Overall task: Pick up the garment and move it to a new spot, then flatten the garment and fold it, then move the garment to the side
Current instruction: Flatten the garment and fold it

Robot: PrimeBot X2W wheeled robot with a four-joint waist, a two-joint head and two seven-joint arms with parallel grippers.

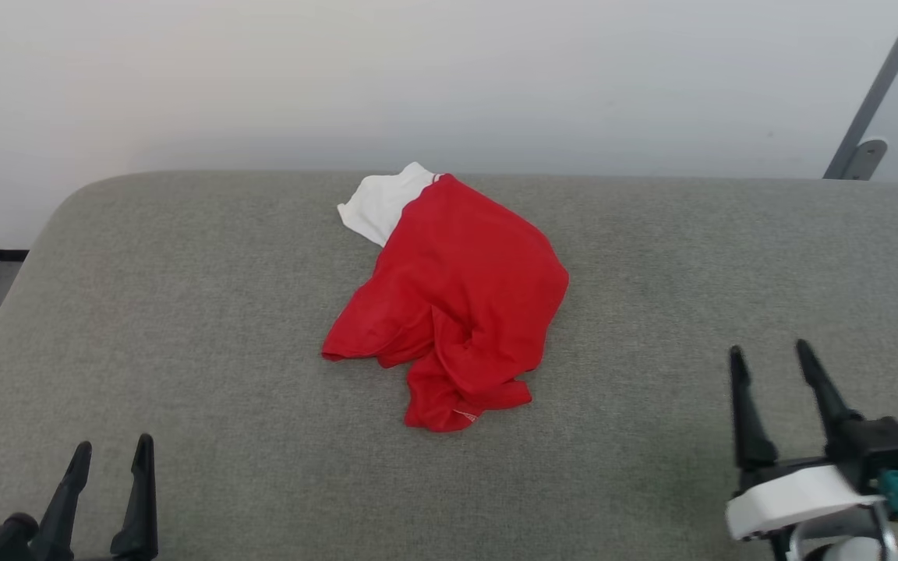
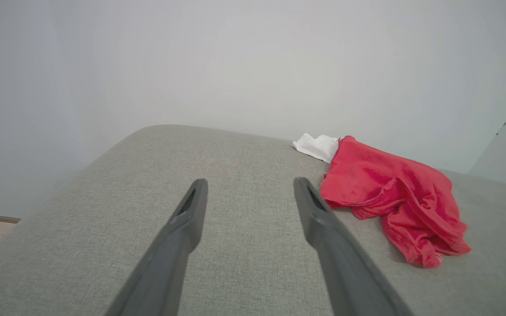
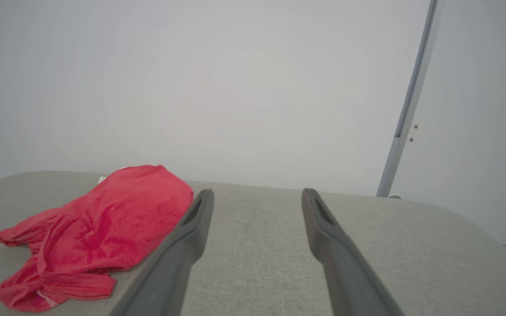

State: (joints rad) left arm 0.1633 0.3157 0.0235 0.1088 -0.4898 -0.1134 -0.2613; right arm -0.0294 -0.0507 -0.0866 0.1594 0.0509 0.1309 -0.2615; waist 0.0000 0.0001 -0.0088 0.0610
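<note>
"T-shirt (image 1: 457,288) first. Where was it?"

"It lay crumpled in a heap around the middle of the grey upholstered cushion (image 1: 184,312), a little toward the far edge by the wall (image 1: 449,78). It was mostly red, with one white sleeve (image 1: 383,204) poking out at the back and a twisted tail of fabric trailing toward the robot. No print or number showed, so I judged it was lying face down or turned in on itself."

"And the grippers?"

"Both stood well apart from it and well above the cushion at the near side. The left gripper (image 1: 114,442) was at the near left and the right gripper (image 1: 768,347) at the near right, a little further forward. Each had its jaws parted, with an open gap between the fingers and nothing held. In the wrist views, the heap lay off to the inner side of each pair of fingers."

"How did you expect the cloth to handle?"

"As light, soft and limp. It would drape and sag from whatever point was pinched, and wouldn't keep any shape. The knit looked thin, so a pinch could easily catch several layers at once, or the cushion cover under them."

"So where would you take hold?"

"On a raised fold near the top of the heap for the first lift, where the fabric stood clear of the cushion. For flattening, I'd rather find the white sleeve and the shoulder seam beside it. The hem wasn't clear enough to pick out."
</note>
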